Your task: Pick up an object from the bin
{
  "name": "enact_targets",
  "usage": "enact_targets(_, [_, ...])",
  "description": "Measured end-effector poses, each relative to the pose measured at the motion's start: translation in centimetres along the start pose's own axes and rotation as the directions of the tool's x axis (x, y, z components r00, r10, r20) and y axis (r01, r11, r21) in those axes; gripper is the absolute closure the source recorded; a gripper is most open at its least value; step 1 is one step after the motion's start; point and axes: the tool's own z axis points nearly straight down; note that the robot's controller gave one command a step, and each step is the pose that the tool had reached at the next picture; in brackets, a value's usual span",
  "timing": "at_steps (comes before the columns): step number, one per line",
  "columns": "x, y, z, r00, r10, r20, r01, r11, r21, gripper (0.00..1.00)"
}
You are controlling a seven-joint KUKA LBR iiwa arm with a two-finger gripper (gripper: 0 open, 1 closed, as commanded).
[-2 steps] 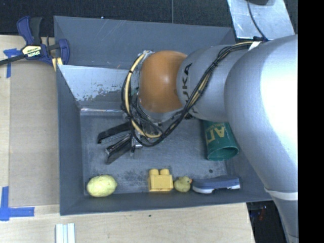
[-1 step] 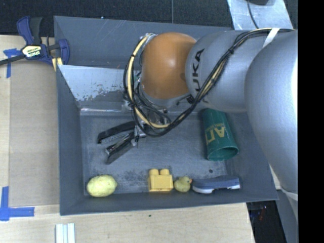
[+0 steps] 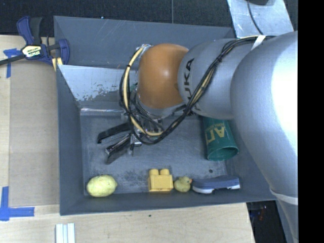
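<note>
A robotics lab cell: cabled KUKA arm above a grey metal bin of small loose things.

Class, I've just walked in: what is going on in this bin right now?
A KUKA arm's gripper hangs low in the grey bin, fingers apart, nothing between them. Along the near wall lie a yellow lemon-like fruit, a yellow building block, a small yellow-green fruit and a blue-and-white object; a green cup lies tipped beside the arm. Nothing is picked yet.
</note>
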Motion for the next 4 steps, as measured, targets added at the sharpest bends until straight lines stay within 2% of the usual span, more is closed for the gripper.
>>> enact_targets(1, [-0.87,0.49,2.92,0.999,-0.033,0.018,0.033,0.999,0.0,0.0])
enact_targets(2, [-0.29,0.97,2.69,1.0,0.004,0.012,-0.004,1.0,-0.001,1.0])
enact_targets(4, [-0.2,0.94,2.17,1.0,0.004,0.013,-0.004,1.0,-0.001,1.0])
